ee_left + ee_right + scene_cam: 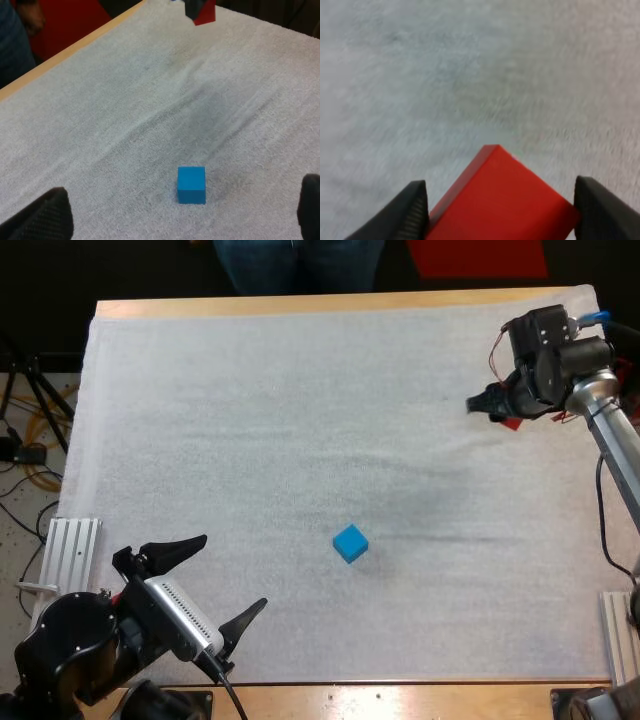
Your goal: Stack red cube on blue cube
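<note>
A blue cube [350, 543] rests on the white mat [300, 420] a little right of centre, toward the near side. My left gripper [225, 580] stands open at the near left, its fingers [40, 220] wide apart, with the blue cube [191, 184] ahead of them on the mat. My right gripper [492, 405] hovers above the mat's far right, shut on the red cube [512, 422]. In the right wrist view the red cube [500, 200] sits tilted between the two black fingers [410, 210], above bare mat. The left wrist view catches the red cube [205, 12] far off.
A person's legs [295, 262] stand beyond the table's far edge. Metal brackets lie at the near left [72, 552] and near right [620, 635] of the mat. Cables and a tripod [30, 410] sit off the table's left side.
</note>
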Available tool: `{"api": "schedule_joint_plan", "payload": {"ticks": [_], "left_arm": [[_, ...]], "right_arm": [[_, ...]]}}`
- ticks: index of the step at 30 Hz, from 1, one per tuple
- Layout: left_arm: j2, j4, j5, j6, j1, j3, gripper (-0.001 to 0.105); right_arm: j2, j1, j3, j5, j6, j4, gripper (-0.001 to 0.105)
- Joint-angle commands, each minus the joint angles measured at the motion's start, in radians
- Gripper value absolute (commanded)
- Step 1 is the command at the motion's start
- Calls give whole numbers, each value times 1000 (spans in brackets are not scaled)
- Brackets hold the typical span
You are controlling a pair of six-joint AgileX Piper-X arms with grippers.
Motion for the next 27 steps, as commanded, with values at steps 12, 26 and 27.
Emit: {"api": "schedule_joint_plan", "payload": {"ticks": [12, 26, 27], "left_arm": [[3, -2, 3, -7, -4, -6, 87], [3, -2, 3, -7, -4, -4, 87], [3, -2, 3, -7, -4, -4, 87]], "right_arm": [[-128, 282, -6, -8, 31, 88, 24], [-143, 555, 126, 30, 156, 29, 0], [-143, 572, 133, 30, 156, 18, 0]]}}
